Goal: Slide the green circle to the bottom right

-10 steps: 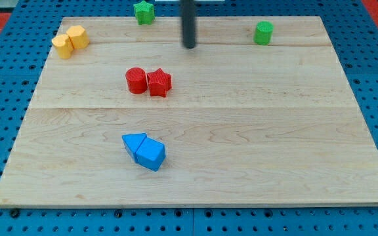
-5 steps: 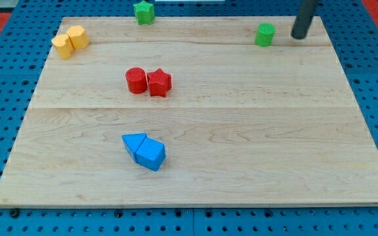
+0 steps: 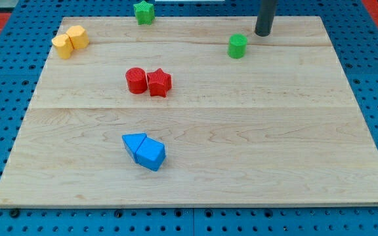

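Counter: a pale wooden board (image 3: 195,164) on a blue pegboard, seen from above and slightly in front.
Green circle: the green circle (image 3: 237,46) sits near the view's top, right of centre, well apart from the bottom right corner it is meant to reach.
My tip: my tip (image 3: 262,33) rests on the counter just beside the green circle, up and to its right, with a small gap showing between them.
Gripper: there is none on this arm; it ends in a plain dark rod that holds nothing and can only push.
Why it matters: from this side a push would likely send the circle toward the view's left and bottom, so the tip probably needs to get round to the circle's upper left first.
Other blocks: a green star (image 3: 144,12) at the top edge, two yellow blocks (image 3: 70,41) touching at upper left, a red circle (image 3: 136,80) touching a red star (image 3: 159,82), two blue blocks (image 3: 144,151) touching at lower centre.
Path: the counter between circle and corner appears free of blocks.
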Robot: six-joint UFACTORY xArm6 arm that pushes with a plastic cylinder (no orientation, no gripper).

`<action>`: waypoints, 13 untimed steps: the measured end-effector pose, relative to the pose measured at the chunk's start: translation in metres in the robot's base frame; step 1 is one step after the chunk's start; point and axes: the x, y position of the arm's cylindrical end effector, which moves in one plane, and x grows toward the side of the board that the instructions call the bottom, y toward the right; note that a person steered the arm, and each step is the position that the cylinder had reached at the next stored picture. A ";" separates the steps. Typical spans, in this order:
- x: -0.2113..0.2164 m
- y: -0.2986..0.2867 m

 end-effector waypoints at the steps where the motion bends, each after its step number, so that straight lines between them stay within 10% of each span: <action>1: 0.028 -0.026; 3: 0.015 -0.080; 5: 0.156 0.003; 7: 0.085 -0.001; 11: 0.166 -0.121; 13: 0.266 -0.024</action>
